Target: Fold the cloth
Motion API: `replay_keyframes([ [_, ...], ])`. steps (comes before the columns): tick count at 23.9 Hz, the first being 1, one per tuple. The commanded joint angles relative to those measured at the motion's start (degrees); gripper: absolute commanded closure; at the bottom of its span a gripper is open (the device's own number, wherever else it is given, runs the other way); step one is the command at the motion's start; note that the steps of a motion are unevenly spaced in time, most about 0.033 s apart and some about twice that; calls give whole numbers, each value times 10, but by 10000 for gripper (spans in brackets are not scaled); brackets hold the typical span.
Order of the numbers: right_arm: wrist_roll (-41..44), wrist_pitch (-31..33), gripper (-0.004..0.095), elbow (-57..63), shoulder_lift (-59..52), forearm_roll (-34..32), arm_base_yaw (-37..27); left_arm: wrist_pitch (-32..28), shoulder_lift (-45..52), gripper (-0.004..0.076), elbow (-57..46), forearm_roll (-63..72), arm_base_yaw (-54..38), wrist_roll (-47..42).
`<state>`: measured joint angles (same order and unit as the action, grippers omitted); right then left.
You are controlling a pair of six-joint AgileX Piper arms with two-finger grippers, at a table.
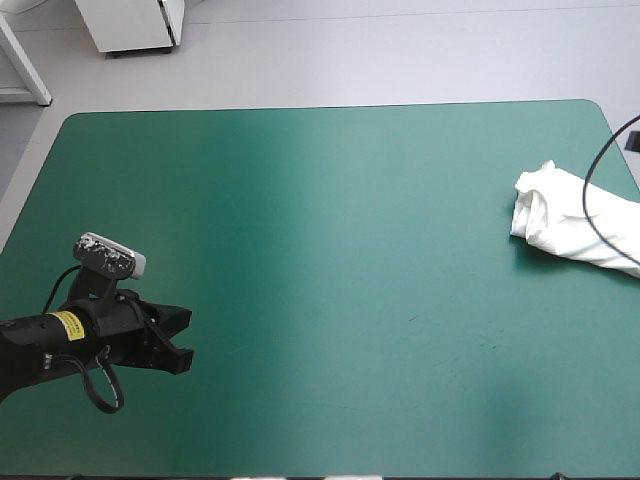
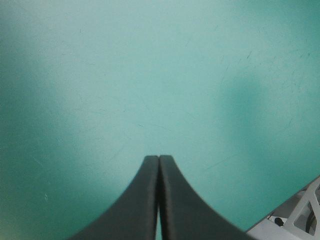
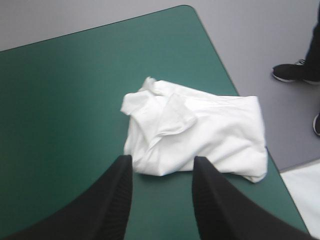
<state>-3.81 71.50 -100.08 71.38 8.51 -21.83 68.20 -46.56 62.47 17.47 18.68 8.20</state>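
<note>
Left arm: I reach in high from the table's left side, my left gripper (image 1: 178, 340) over the near-left part of the teal-green cover (image 1: 330, 250).
Left gripper: my black fingers are pressed together into one point, gripping nothing, with bare cover ahead.
Right gripper (image 3: 162, 161): my fingers stand apart and empty, above the near edge of the T-shirt (image 3: 200, 135).
T-shirt: a white folded bundle by the table's right edge, toward the far corner, well apart from my left gripper.

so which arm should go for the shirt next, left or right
Probably right. The right tool is open with the T-shirt just ahead of it, near the right edge of the teal-green cover. The left tool is shut over bare cover, far across from the T-shirt.
</note>
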Motion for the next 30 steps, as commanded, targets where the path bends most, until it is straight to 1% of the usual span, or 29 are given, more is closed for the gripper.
replay_keyframes([
  [1, -16, -18, 536, 33, -71, 8, 62, -27, 0, 733, 12, 13, 1, 7],
  [2, -20, -18, 536, 46, -87, 8, 84, -27, 0, 733, 12, 13, 1, 10],
  [3, -23, -18, 536, 68, -114, 10, 121, -27, 0, 733, 12, 13, 1, 14],
  [5, -23, -18, 536, 87, -150, 9, 158, -27, 0, 733, 12, 13, 1, 25],
  [6, -23, -18, 536, 92, -162, 14, 166, -27, 0, 733, 12, 13, 1, 25],
  [9, -24, -18, 538, 139, -223, 91, 172, -27, 0, 733, 12, 13, 1, 25],
  [11, -35, -18, 556, 183, -258, 120, 172, -27, 0, 733, 12, 13, 1, 25],
  [13, -39, -18, 623, 235, -295, 152, 172, -27, 0, 733, 12, 13, 1, 25],
  [14, -52, -18, 672, 266, -317, 178, 172, -27, 0, 733, 12, 13, 1, 25],
  [17, -78, -18, 769, 318, -359, 217, 172, -27, 0, 733, 12, 13, 1, 25],
  [19, -107, -18, 927, 365, -397, 257, 172, -25, 0, 733, 12, 13, 1, 25],
  [21, -109, -18, 923, 385, -420, 274, 172, -19, 0, 733, 12, 13, 1, 25],
  [25, -111, -18, 923, 411, -447, 279, 172, 8, 0, 733, 12, 13, 1, 25],
  [27, -134, -18, 923, 419, -456, 279, 172, 22, 5, 733, 12, 13, 1, 26],
  [30, -162, -17, 923, 430, -457, 268, 172, 21, 27, 733, 12, 13, 1, 36],
])
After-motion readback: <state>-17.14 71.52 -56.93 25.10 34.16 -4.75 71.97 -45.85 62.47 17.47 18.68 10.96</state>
